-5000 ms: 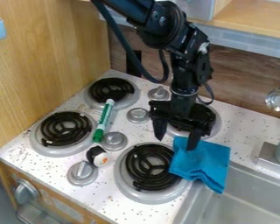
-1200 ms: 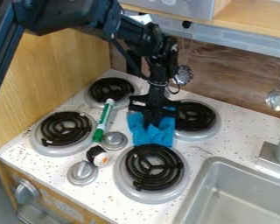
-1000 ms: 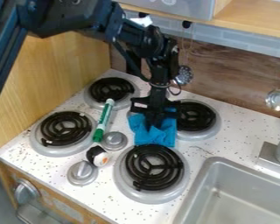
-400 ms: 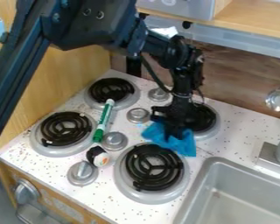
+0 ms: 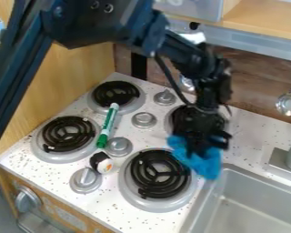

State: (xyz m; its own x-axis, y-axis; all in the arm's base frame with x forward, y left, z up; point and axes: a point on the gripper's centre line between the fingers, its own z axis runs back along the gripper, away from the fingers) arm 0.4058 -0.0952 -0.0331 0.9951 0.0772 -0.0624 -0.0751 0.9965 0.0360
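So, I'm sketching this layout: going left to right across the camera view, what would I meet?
Leftmost burner → green marker → nearest burner → blue cloth → hanging metal utensil.

The end effector [image 5: 198, 148] is at the blue cloth [image 5: 197, 160], which lies on the white speckled counter [image 5: 252, 150] between the front right burner [image 5: 159, 174] and the back right burner, beside the metal sink [image 5: 251, 202]. A green and white marker [image 5: 107, 125] lies between the two left burners and the silver knobs, its green end near a small black and white object [image 5: 102, 162].
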